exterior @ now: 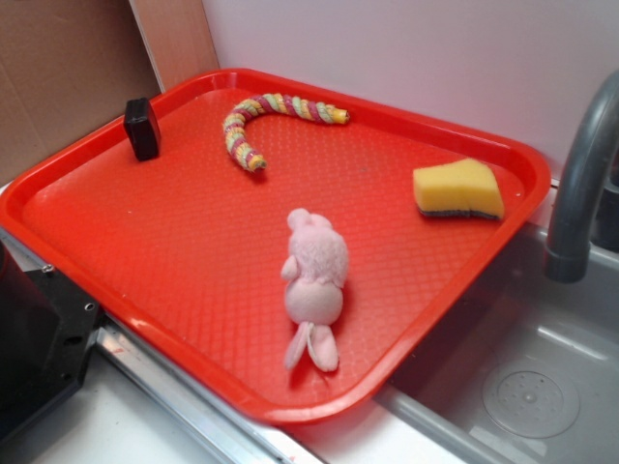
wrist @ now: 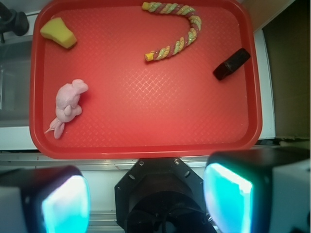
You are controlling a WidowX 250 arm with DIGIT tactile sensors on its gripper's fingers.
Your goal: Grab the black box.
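Right now my gripper (wrist: 146, 199) hangs high above the near edge of the red tray (wrist: 146, 145), its two fingers (wrist: 228, 199) spread wide with nothing between them; in the wrist view they fill the lower corners, pads glowing teal. The black box (wrist: 232, 63) sits well apart from the gripper, far up and to the right in that view, close to the tray's right rim. From the exterior camera I see the box (exterior: 142, 128) standing on end beside the middle of the tray's far left side, just inside the rim, touching nothing else on the tray.

Near it, toward the middle of the far side, lies a curved striped rope (exterior: 271, 118). A pink bunny (exterior: 314, 285) lies in the middle of the tray toward the near edge, and a yellow sponge (exterior: 459, 188) rests at the right side. Beyond the tray's right edge I can see a sink (exterior: 527, 387) and a grey faucet (exterior: 580, 184).

I can read no label or writing on the box or anything else.
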